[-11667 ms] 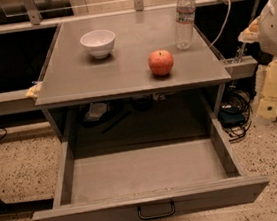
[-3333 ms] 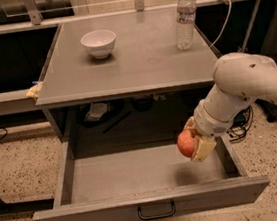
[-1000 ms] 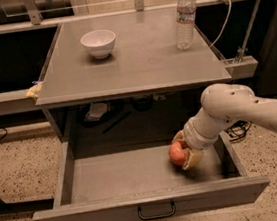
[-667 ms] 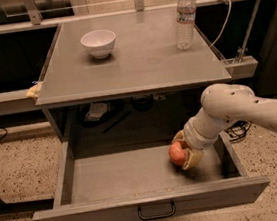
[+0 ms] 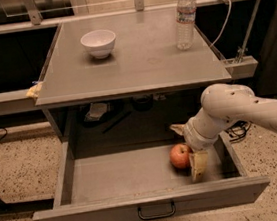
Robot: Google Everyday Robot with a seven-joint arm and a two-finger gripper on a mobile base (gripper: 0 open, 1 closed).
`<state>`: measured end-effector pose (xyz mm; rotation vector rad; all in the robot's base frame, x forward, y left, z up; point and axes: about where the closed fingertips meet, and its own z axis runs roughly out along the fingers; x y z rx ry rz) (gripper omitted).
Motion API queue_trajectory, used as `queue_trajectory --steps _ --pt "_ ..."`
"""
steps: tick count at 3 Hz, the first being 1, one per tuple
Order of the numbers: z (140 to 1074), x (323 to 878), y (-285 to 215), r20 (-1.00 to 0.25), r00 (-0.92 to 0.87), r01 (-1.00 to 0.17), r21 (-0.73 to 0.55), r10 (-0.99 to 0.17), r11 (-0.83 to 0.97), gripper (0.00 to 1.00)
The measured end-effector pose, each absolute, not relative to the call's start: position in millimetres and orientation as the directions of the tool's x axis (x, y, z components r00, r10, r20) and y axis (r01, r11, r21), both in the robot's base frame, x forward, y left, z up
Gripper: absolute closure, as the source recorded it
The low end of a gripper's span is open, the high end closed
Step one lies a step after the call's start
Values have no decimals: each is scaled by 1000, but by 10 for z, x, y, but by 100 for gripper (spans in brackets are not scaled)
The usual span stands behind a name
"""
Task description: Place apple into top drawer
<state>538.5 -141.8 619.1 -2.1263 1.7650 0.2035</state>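
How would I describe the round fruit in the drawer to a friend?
Find the grey table with a white bowl and water bottle on top; below it the top drawer stands open. Near its right end sits the apple, beside the robot's gripper: the only round, red-orange thing there.

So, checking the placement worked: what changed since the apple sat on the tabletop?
The gripper carried the apple from the tabletop down into the top drawer. The apple now rests on the drawer floor at the right, and the gripper's fingers stand spread wider than it, so it seems released. The white bowl, water bottle and open drawer stayed put.
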Motion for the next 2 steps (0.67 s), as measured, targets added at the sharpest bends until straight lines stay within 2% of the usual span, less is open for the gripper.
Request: queue_trajectory --steps 2 --pt "6252 5398 -1448 -337 205 -970 -196 -919 -144 0"
